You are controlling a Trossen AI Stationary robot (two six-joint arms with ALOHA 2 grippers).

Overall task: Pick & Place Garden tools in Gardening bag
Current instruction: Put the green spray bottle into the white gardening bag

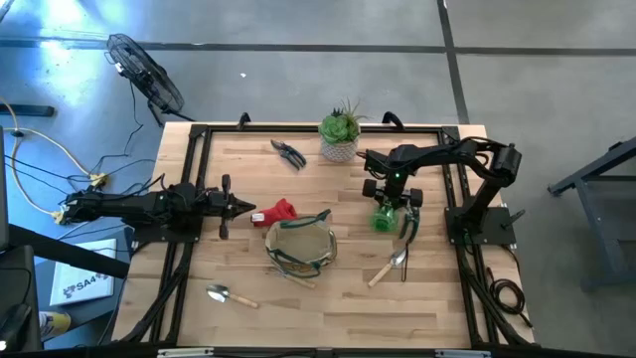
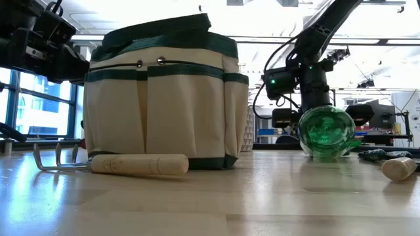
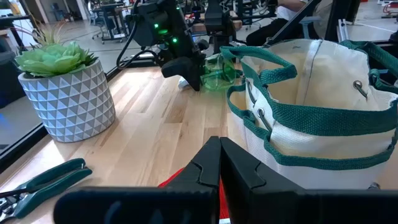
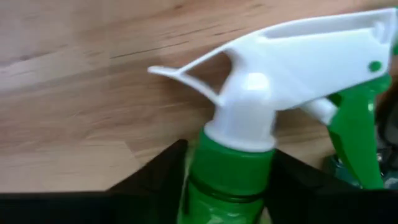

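Looking down, I count one gardening bag (image 1: 301, 249) mid-worktop (image 1: 328, 298), two trowels (image 1: 231, 295) (image 1: 389, 267), one red item (image 1: 279, 211). Low down, my right end effector (image 2: 314, 98) meets the lying green spray bottle (image 2: 326, 131). My left end effector (image 3: 219, 163) is pinched shut, empty. Right wrist: fingers (image 4: 158, 174) flank the bottle's neck.

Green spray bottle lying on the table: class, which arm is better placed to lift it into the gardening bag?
The right. The right gripper already straddles the green spray bottle's neck, fingers either side. The left gripper is shut, across the gardening bag from the bottle.
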